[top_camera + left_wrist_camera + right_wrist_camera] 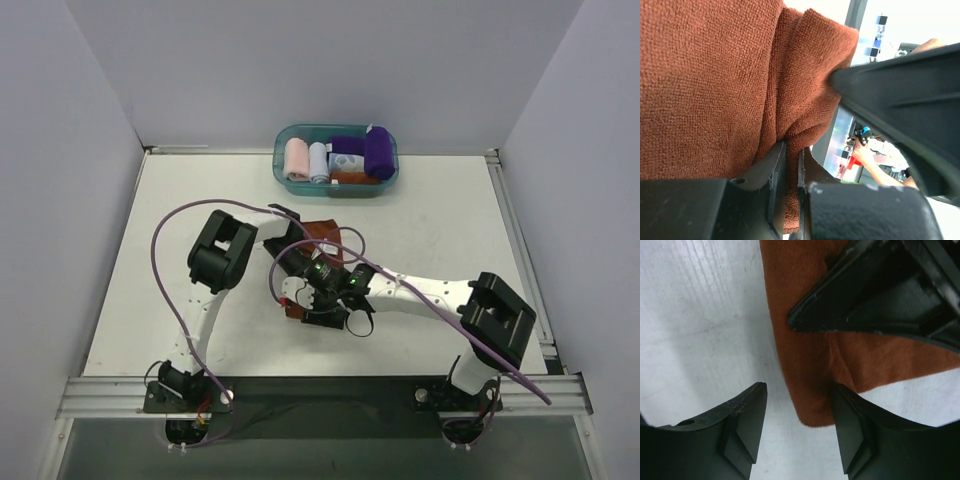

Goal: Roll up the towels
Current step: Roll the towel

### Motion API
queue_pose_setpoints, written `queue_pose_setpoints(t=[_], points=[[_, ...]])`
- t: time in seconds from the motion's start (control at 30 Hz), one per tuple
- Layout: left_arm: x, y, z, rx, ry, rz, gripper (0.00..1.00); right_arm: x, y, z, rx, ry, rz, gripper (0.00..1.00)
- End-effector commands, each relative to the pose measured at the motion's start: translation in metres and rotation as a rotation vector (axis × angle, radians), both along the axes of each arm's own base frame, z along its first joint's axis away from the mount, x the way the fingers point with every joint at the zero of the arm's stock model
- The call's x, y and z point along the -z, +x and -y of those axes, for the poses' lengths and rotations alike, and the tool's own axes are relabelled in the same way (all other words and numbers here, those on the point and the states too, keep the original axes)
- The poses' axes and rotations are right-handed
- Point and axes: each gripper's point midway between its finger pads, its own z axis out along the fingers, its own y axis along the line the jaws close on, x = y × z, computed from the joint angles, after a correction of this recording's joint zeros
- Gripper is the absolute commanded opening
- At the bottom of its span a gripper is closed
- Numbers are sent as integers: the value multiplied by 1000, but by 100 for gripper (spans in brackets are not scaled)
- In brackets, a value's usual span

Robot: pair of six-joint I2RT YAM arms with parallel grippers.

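Observation:
The rust-brown towel (322,232) lies crumpled on the white table's middle, mostly under both arms. My left gripper (298,268) is shut on a fold of it; in the left wrist view the jaws (792,150) pinch the terry cloth (715,75) between them. My right gripper (303,297) is open, its jaws (799,390) standing either side of the towel's near corner (810,355), low over the table. The left gripper's black finger (865,290) shows just beyond it. The deep purple towel (378,152) sits rolled in the teal bin (282,150) at the back.
The bin also holds rolled pink (297,158) and pale blue-white (319,160) cloths and a rust-coloured piece (352,177). Purple cables (170,300) loop over both arms. White walls close the table's left, back and right. A person's hand (870,155) shows beyond the table.

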Motion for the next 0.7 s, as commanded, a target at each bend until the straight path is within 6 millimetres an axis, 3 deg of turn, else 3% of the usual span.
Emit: queue_pose_setpoints(t=[0.0,0.07,0.13,0.23,0.37,0.4,0.57,0.67], points=[[59,14,-30,105,119,145,8,-3,15,-18,-48,15,76,49],[58,16,-31,90,118,141,8,16,9,-11,-65,-24,55,40],[58,18,-31,62,115,133,9,30,4,-4,-87,-48,35,22],[50,28,-32,-1,80,149,17,45,-11,5,-97,-48,-63,2],[29,33,-35,-92,-16,170,37,46,-34,14,-95,-43,-250,0],[22,39,-39,-126,-44,180,41,41,-30,12,-82,-25,-279,0],[-30,60,-55,-258,-187,264,48,31,-48,14,-35,-4,-512,0],[-53,77,-78,-357,-240,323,49,25,-50,11,18,18,-616,0]])
